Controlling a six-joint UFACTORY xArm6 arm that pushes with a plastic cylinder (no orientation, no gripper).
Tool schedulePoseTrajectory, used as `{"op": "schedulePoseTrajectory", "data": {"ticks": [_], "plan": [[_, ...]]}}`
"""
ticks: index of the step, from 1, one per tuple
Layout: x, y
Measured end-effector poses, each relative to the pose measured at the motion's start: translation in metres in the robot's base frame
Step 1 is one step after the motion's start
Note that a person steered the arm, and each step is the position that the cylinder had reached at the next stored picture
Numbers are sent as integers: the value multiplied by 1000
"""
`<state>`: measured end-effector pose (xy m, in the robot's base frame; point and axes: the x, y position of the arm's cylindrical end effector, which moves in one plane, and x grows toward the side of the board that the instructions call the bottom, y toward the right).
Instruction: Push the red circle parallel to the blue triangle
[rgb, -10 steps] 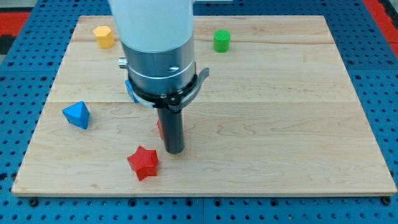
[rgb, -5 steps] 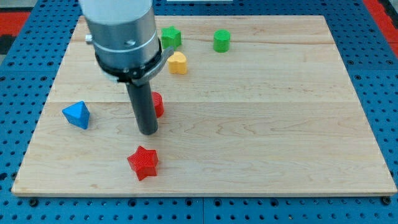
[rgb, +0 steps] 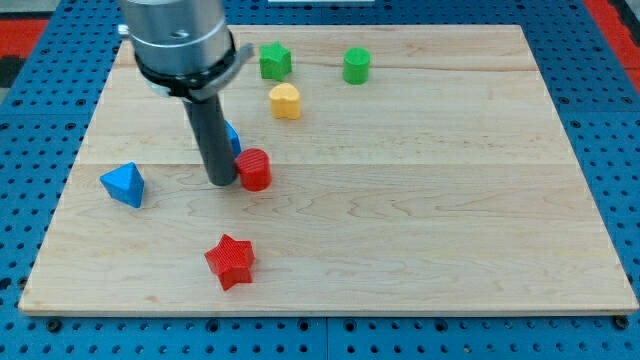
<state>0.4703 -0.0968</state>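
My tip (rgb: 221, 182) touched the left side of the red circle (rgb: 254, 169), a short round block standing upright on the smooth wooden board (rgb: 430, 200), with the pointy blue triangle (rgb: 124, 185) lying to the left, slightly lower.

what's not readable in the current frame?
- Blue block behind the rod, camera view: mostly hidden by the rod, shape unclear.
- Contact between my tip and the red circle: tip sits at its left side; any gap cannot be made out.
- Arm above the collar: cut off by the view's top.
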Motion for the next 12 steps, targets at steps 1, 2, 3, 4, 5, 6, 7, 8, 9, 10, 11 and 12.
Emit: {"op": "schedulePoseTrajectory", "data": {"ticks": [1, 2, 3, 4, 5, 6, 7, 8, 9, 10, 11, 12], "plan": [[11, 52], [22, 71], [28, 11], [-8, 10], [-45, 61], [-57, 77], [-34, 91], [-19, 96], [-25, 131], [5, 139], [27, 118], [30, 105]]}}
